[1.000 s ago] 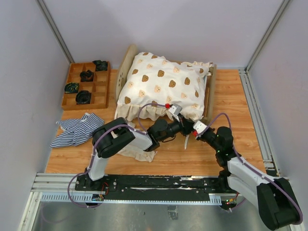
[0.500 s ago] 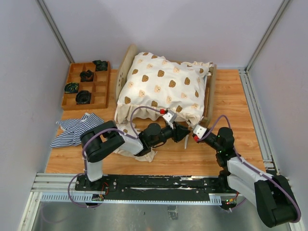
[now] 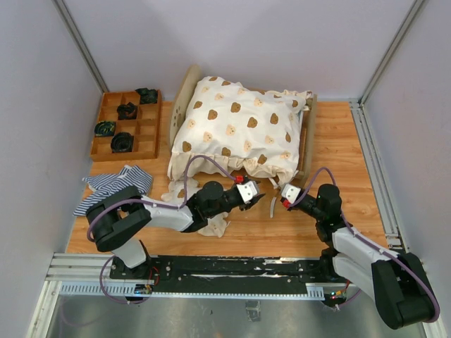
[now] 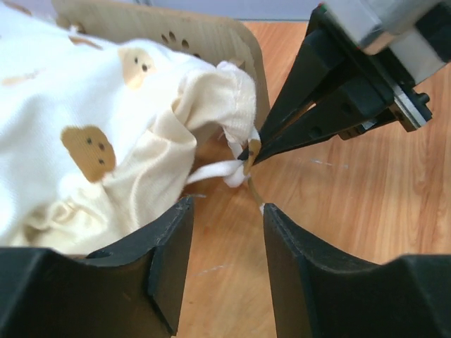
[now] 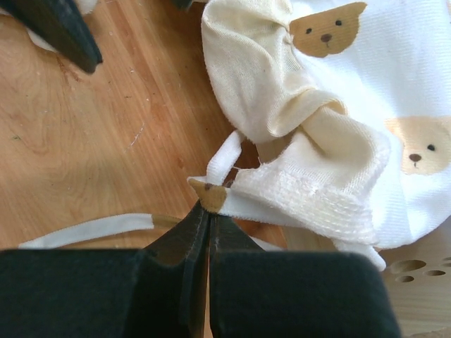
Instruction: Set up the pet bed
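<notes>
From above, the light plywood pet bed with arched headboard (image 3: 184, 88) sits far-centre on the orange wooden table (image 3: 338, 141), grey walls (image 3: 42, 105) close, under a cream bear-print ruffled quilt (image 3: 239, 120). Left wrist: left gripper (image 4: 225, 208) parted, empty; right gripper (image 4: 249, 151) pinching a thin tie at the quilt's corner. Right wrist: a shallow bite (tie only), so pull slowly.

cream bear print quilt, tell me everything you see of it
The cream ruffled quilt with brown bear faces looks like soft cotton, puffed over the light plywood bed frame, its frill spilling onto the wooden table. The right hand is shut on a white tie at its corner; the open left hand holds nothing.
</notes>
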Robot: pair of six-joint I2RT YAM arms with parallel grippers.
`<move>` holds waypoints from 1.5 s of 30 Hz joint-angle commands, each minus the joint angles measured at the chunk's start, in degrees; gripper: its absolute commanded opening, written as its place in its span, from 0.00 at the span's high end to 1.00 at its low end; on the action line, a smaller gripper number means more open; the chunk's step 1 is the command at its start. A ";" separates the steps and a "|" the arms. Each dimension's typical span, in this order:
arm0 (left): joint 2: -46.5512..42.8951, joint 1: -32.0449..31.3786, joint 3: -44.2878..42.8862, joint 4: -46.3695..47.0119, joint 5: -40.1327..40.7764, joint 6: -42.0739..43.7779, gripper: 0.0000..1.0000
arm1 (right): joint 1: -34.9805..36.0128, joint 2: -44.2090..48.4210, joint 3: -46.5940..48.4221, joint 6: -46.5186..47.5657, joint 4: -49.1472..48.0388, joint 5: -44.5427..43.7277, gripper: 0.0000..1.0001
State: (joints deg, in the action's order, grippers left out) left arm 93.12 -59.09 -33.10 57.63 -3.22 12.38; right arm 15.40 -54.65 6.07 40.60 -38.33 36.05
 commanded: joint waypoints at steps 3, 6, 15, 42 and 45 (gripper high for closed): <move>-0.72 -0.36 -1.44 -4.41 -4.42 27.76 0.49 | -1.11 -0.48 0.86 0.71 -1.88 1.35 1.00; 1.07 0.08 -1.18 -3.26 -7.26 34.54 0.49 | -1.29 -0.76 0.53 0.54 -3.00 1.64 1.00; 10.52 0.65 -8.49 -5.49 -8.03 47.07 0.49 | -2.23 -1.01 -0.18 -0.65 -5.34 3.50 1.00; 19.90 1.83 -10.61 8.95 -9.69 57.46 0.59 | -2.90 0.38 1.01 1.08 -0.35 3.77 1.00; 20.11 1.85 -11.11 7.64 -10.07 57.45 0.61 | -3.00 0.34 1.28 1.30 -0.16 3.52 1.00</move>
State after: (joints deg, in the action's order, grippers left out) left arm 112.05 -57.52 -42.44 66.52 -11.35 68.07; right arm 13.34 -54.94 6.07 40.86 -38.59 39.03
